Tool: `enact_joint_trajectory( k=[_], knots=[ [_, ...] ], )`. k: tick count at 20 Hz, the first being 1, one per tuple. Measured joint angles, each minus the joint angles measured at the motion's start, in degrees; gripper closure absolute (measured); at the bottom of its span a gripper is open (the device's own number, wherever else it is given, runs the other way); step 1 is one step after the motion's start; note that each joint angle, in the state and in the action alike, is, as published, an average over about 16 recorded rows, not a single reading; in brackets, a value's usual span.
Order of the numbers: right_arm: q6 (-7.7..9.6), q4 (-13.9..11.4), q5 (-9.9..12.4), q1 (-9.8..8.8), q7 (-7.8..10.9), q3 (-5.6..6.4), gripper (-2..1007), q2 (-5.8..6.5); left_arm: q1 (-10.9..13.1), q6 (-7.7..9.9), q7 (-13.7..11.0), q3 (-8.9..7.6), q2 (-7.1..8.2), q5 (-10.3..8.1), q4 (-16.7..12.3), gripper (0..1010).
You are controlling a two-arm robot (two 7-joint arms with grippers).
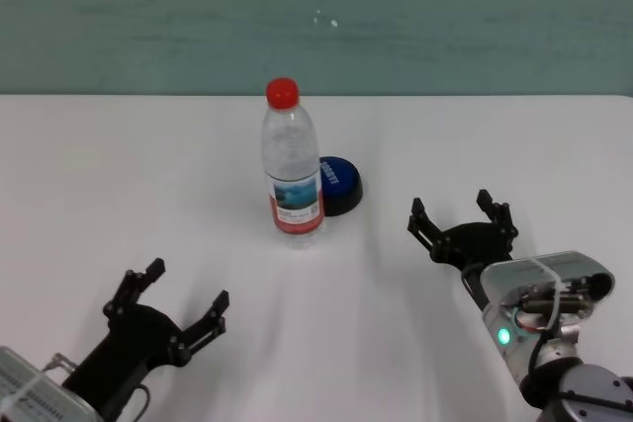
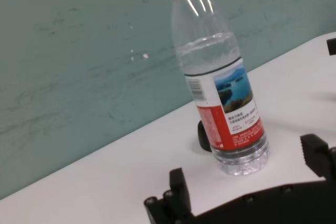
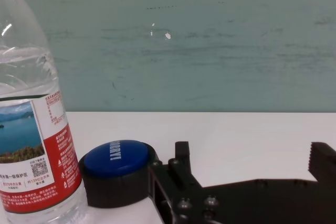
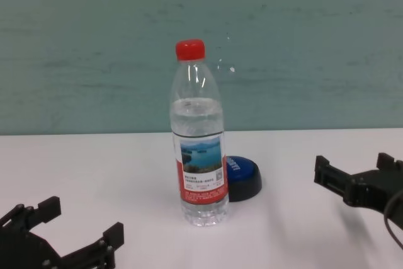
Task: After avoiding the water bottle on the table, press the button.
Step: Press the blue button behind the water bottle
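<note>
In the head view, the water bottle (image 1: pixel 293 167) is seen upright mid-desk (image 1: pixel 119 175), with the blue button (image 1: pixel 338 183) just behind it to the right; the left gripper (image 1: pixel 174 301) and right gripper (image 1: pixel 461 217) are held near the front, jaws spread wide and empty. In the right wrist view, the button (image 3: pixel 116 171) is found beside the bottle (image 3: pixel 32 129). In the chest view, the button (image 4: pixel 242 177) is partly hidden behind the bottle (image 4: pixel 199 137).

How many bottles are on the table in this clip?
1. The water bottle stands upright mid-table, just in front of the blue button, partly hiding it from the robot's left. Nothing suggests another is hidden.
</note>
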Motion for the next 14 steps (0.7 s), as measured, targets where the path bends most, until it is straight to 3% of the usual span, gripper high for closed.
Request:
enact_joint_trajectory(
  k=[8, 14],
  knots=[
    [0.00, 0.00, 0.00, 0.00, 0.00, 0.00, 1, 0.00, -0.76, 0.39, -0.73, -0.22, 0.56, -0.15, 0.01, 10],
    [0.00, 0.00, 0.00, 0.00, 0.00, 0.00, 1, 0.00, -2.91, 0.79, -2.41, -0.21, 1.74, -0.82, 0.76, 10]
  ],
)
